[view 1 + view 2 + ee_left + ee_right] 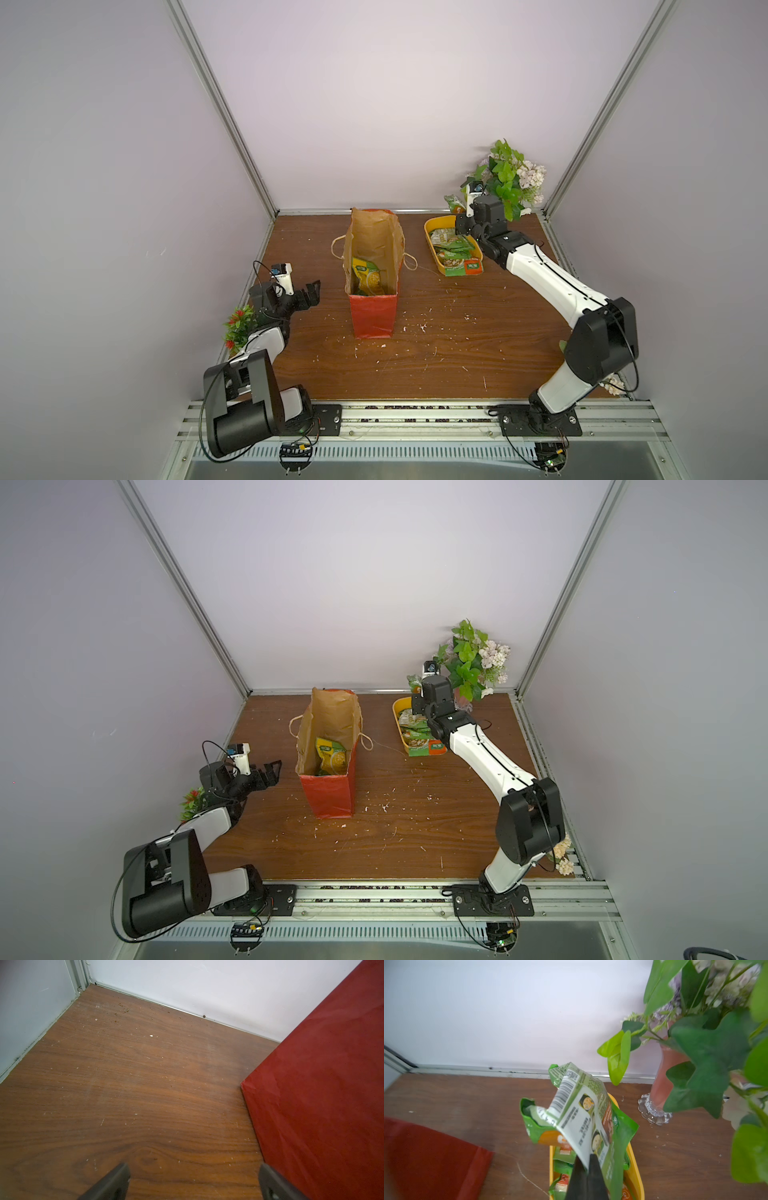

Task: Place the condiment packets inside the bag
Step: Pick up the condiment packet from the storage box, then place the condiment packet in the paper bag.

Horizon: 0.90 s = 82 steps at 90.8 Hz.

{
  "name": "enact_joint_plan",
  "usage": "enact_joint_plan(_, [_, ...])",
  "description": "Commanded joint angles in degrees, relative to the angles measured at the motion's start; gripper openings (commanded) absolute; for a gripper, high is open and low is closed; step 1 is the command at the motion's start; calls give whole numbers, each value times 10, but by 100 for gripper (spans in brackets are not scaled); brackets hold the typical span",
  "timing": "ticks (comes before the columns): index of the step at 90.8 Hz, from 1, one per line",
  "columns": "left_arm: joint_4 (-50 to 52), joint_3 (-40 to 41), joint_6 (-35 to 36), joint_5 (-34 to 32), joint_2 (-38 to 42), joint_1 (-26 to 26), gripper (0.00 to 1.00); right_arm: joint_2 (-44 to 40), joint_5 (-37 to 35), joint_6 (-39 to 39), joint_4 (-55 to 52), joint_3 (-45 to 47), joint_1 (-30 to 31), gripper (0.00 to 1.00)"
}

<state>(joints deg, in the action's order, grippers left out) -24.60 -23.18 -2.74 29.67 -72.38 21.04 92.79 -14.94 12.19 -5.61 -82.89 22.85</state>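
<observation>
Right jaws clamp one edge of a crinkly green foil condiment packet (583, 1109), probably light, floppy and slippery; left jaws stand apart beside the tall red paper bag (373, 316).

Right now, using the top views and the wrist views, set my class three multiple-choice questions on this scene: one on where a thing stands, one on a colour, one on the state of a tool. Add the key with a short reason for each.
1. Where does the yellow tub stand?
A. at the front edge
B. in the near left corner
C. at the back, near the flower vase

2. What colour is the inside of the bag?
A. red
B. brown
C. white

3. In what state is the right tool?
A. shut on a green packet
B. open and empty
C. shut on nothing

Key:
1 C, since both top views show the tub close to the vase by the back wall.
2 B, since the open top shows brown paper and only the outside is red.
3 A, since the right wrist view shows it pinching the packet above the tub.
</observation>
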Motion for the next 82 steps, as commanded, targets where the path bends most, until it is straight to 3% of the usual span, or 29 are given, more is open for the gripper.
enact_joint_plan(1, [-4,-5,3,9,2,8,100,-52,71,37,42,7,1,0])
enact_joint_plan(39, [-6,-2,3,6,8,9,100,-156,240,132,130,37,77,0])
enact_joint_plan(61, [-6,-1,4,6,10,9,100,-116,319,215,207,32,139,0])
enact_joint_plan(82, [-7,0,5,6,13,9,100,-60,327,234,221,21,180,0])
